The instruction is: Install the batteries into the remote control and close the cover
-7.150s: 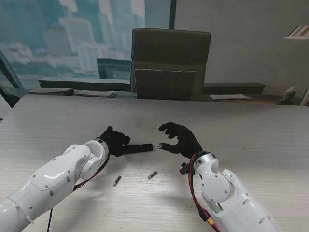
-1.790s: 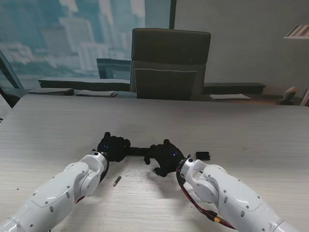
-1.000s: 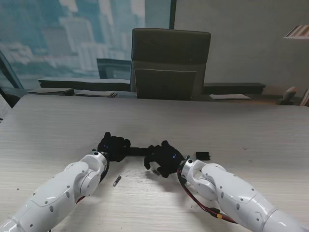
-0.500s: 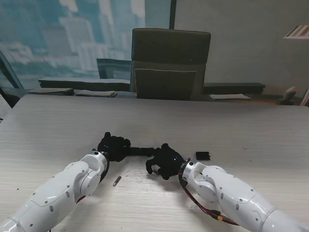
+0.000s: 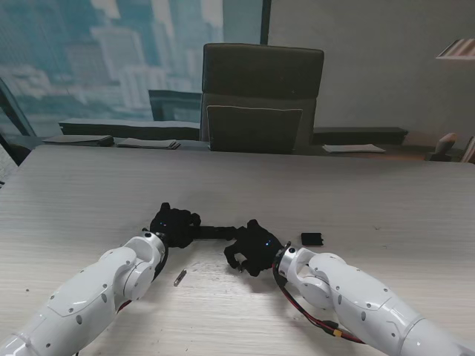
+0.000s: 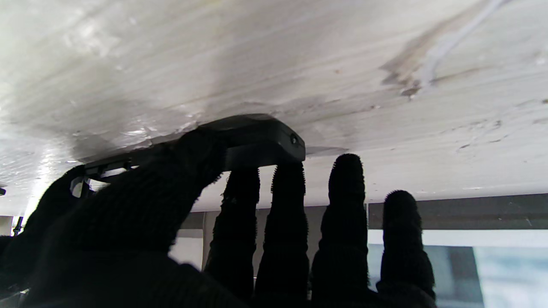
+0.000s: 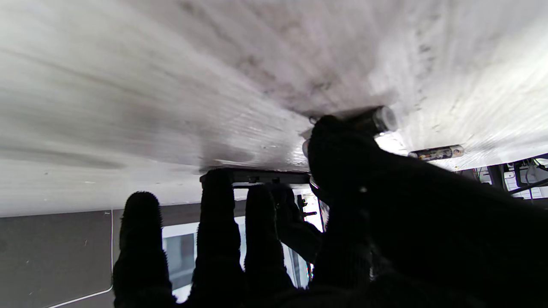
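The black remote control (image 5: 213, 231) lies on the table, its left end held by my left hand (image 5: 174, 225). In the left wrist view the thumb wraps one side of the remote control (image 6: 257, 141) and the fingertips (image 6: 287, 179) touch the other. My right hand (image 5: 254, 248) crouches at the remote's right end. Its thumb presses a battery (image 7: 376, 119) against the table, and its fingers reach the remote control (image 7: 257, 176). A second battery (image 5: 179, 278) lies loose nearer to me, also seen as the second battery (image 7: 436, 152) from the right wrist. The black battery cover (image 5: 312, 239) lies to the right.
An office chair (image 5: 261, 96) stands behind the far table edge. Papers (image 5: 353, 148) and dark folders (image 5: 111, 141) lie along that far edge. Both white forearms cover the near part of the table.
Since 7.2 s ago the right hand has dropped onto the battery by the remote's right end, and the cover has appeared on the table. In the last second it shifted slightly.
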You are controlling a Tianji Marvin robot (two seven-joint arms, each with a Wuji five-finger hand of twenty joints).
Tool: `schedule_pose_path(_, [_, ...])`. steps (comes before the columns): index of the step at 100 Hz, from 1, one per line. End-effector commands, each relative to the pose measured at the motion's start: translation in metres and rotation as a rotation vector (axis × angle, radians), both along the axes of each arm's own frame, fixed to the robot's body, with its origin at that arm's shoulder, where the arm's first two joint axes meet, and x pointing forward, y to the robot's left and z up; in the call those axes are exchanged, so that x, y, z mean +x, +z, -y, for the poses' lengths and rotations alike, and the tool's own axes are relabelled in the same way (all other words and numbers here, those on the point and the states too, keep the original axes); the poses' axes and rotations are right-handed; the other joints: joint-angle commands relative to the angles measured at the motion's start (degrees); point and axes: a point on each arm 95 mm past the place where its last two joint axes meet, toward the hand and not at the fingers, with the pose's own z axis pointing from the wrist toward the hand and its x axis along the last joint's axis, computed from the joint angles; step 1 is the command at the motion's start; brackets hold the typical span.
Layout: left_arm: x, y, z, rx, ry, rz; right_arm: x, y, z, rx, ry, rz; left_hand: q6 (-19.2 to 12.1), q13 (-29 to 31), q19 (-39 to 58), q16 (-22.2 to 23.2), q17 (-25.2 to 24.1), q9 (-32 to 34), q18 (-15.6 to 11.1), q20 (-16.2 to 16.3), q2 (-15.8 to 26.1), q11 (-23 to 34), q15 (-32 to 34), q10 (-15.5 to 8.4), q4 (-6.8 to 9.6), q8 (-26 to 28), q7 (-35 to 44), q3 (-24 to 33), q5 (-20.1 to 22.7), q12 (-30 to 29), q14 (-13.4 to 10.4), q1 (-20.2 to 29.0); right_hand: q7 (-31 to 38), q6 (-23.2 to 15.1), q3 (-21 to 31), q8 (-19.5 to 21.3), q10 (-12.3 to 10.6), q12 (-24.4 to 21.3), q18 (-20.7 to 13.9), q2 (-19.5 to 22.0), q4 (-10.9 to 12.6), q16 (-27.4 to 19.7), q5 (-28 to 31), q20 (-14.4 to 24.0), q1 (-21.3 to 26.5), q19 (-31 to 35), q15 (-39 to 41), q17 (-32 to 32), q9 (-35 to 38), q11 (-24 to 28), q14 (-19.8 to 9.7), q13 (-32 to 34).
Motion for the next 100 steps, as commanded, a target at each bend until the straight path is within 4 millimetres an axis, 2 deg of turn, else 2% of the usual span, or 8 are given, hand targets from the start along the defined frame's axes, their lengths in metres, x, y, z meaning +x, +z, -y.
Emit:
schedule_pose_path(1, [-0.006, -0.013, -0.003, 0.017, 0.007, -0.048, -0.006, -0.009, 0.000, -0.028, 0.005, -0.024, -1.02, 1.00, 1.36, 0.58, -0.06, 4.63, 0.36, 0.18, 3.07, 4.13, 0.97, -1.40, -0.42, 0.91, 5.45, -0.23, 3.35, 2.89, -0.14, 2.79, 2.33, 1.07, -5.81, -0.28, -0.81, -0.81, -0.32, -2.90, -4.07, -0.78, 3.63, -0.64, -1.81, -1.66, -0.75, -0.91, 0.44, -0.85, -0.35, -1.47])
schedule_pose_path(13, [-0.006, -0.013, -0.003, 0.016, 0.007, -0.046, -0.006, -0.009, -0.001, -0.036, -0.006, -0.027, -1.00, 1.02, 1.36, 0.57, -0.04, 4.62, 0.38, 0.17, 3.11, 4.14, 0.95, -1.95, -0.40, 0.88, 5.42, -0.29, 3.33, 2.90, -0.19, 2.81, 1.87, 3.78, -6.04, -0.58, -0.29, -0.88, 0.15, -2.81, -3.88, -0.82, 6.05, -0.72, -2.06, -2.53, -0.79, -1.14, 2.34, -1.34, 0.02, -1.29])
schedule_pose_path(31, [-0.006, -0.013, -0.004, 0.015, 0.009, -0.047, -0.008, -0.010, -0.003, -0.042, -0.036, -0.040, -1.14, 1.02, 1.40, 0.57, 0.00, 4.68, 0.36, 0.19, 3.05, 4.15, 0.95, -1.48, -0.39, 0.90, 5.47, -0.33, 3.42, 2.90, -0.17, 2.87, 0.98, 8.64, -6.52, -0.73, 0.99, -1.05, 0.90, -3.31, -3.37, -0.86, 8.44, -0.71, -3.67, -4.37, -0.79, -1.23, 5.48, -2.54, 0.67, -0.97])
schedule_pose_path(66, [-0.006, -0.013, -0.004, 0.014, 0.008, -0.048, -0.009, -0.014, -0.007, -0.039, -0.058, -0.058, -1.04, 1.02, 1.36, 0.56, -0.04, 4.66, 0.34, 0.18, 3.10, 4.16, 0.94, -1.46, -0.37, 0.87, 5.47, -0.44, 3.35, 2.90, -0.18, 2.94, 0.22, 14.58, -4.79, -1.64, 1.68, -0.58, 1.28, -4.40, -3.09, -0.40, 11.88, -0.74, -0.34, -6.81, 0.26, -0.25, 8.94, -2.34, 0.99, 0.42])
schedule_pose_path(75, [-0.006, -0.013, -0.003, 0.014, 0.007, -0.047, -0.009, -0.014, -0.009, -0.021, -0.058, -0.052, -1.08, 1.02, 1.35, 0.57, -0.05, 4.76, 0.35, 0.17, 3.09, 4.21, 0.95, -2.05, -0.39, 0.89, 5.50, -0.47, 3.38, 2.92, -0.21, 2.93, 0.32, 14.81, -4.32, -1.66, 1.51, -0.45, 1.71, -4.81, -3.03, -0.28, 12.48, -0.59, -0.04, -6.82, 0.57, 0.26, 9.71, -2.16, 0.87, 1.07])
schedule_pose_path(80, [-0.006, -0.013, -0.003, 0.015, 0.006, -0.047, -0.008, -0.012, -0.011, -0.004, -0.058, -0.042, -1.09, 1.09, 1.37, 0.58, -0.04, 4.68, 0.41, 0.18, 3.03, 4.17, 0.99, -1.38, -0.39, 0.89, 5.53, -0.46, 3.45, 2.91, -0.21, 2.99, 0.37, 14.87, -4.14, -1.60, 1.54, -0.38, 1.80, -4.84, -2.98, -0.19, 12.51, -0.50, 0.04, -6.75, 0.74, 0.46, 9.99, -2.04, 0.82, 1.15])
schedule_pose_path(100, [-0.006, -0.014, -0.002, 0.017, -0.001, -0.045, -0.005, 0.005, -0.019, 0.076, -0.053, -0.004, -1.06, 1.13, 1.39, 0.58, -0.01, 4.75, 0.42, 0.19, 2.96, 4.17, 0.99, -1.39, -0.37, 0.89, 5.57, -0.34, 3.48, 2.91, -0.11, 2.89, 0.45, 15.21, -3.87, -1.37, 1.66, -0.17, 1.98, -4.54, -2.85, 0.09, 12.44, -0.14, 0.28, -6.42, 1.32, 0.75, 10.41, -1.79, 0.92, 1.69])
